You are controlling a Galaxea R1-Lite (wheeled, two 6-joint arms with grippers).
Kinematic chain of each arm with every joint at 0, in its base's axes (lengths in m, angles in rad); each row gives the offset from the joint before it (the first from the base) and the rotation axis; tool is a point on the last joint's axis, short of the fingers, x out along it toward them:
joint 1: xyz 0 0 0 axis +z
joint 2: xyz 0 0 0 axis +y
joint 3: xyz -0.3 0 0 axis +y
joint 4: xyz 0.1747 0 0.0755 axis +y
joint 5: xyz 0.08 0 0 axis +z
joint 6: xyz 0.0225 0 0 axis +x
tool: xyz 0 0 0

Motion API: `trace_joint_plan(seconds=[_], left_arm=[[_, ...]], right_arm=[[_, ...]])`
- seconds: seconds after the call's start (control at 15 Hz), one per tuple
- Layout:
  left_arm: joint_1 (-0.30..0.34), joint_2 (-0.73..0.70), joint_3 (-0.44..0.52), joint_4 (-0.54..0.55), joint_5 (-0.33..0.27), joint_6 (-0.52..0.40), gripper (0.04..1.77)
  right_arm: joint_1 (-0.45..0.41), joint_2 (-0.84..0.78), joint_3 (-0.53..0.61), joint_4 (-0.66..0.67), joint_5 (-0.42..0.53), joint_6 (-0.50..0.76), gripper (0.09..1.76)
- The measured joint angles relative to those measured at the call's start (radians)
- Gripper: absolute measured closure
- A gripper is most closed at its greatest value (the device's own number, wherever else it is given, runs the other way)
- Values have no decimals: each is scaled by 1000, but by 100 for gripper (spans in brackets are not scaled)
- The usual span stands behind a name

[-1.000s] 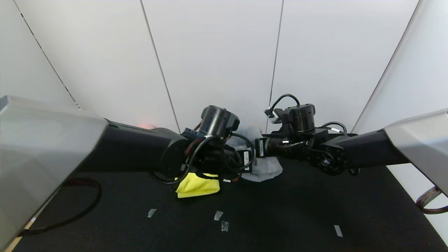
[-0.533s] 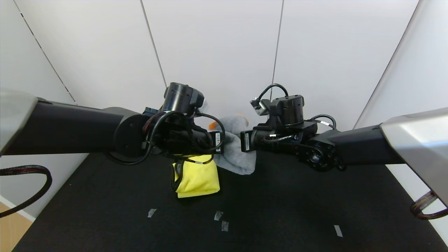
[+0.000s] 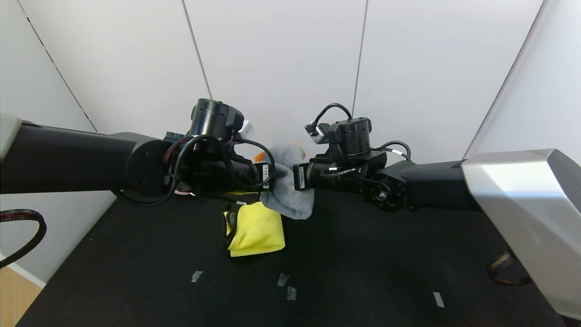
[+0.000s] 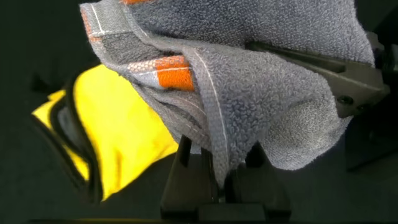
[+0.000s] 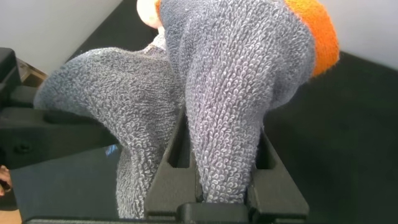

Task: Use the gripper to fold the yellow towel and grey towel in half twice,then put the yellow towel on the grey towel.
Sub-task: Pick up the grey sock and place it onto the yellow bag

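Towel, grey (image 3: 290, 200), hangs pinched between both grippers above yellow towel (image 3: 256, 229).

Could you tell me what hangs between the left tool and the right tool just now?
The grey towel, bunched, spans the gap between the left tool and the right tool, each clamped on it; the head view shows this.

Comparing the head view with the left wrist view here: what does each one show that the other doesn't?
Only the head view shows both arms raised over the black table, the right gripper at the grey towel's other side, and tape marks. Only the left wrist view shows the left gripper shut on a fold of the grey towel, and the towel's orange-and-white band clearly. Both show the grey towel lifted off the table and the folded yellow towel lying below it.
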Motion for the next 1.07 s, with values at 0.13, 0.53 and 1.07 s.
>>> trace_joint_plan(seconds=[0.13,0.53,1.07], left_arm=[[23,-8,7,-4,26,11,162],[64,-9,73,-20,66,24,162],[91,30,211,-182,111,25,162]], right_arm=[[8,43,-75,23,3,-1,147],[36,145,-117,-42,49,-14,147],[44,247,-118,-123,74,-16,147]])
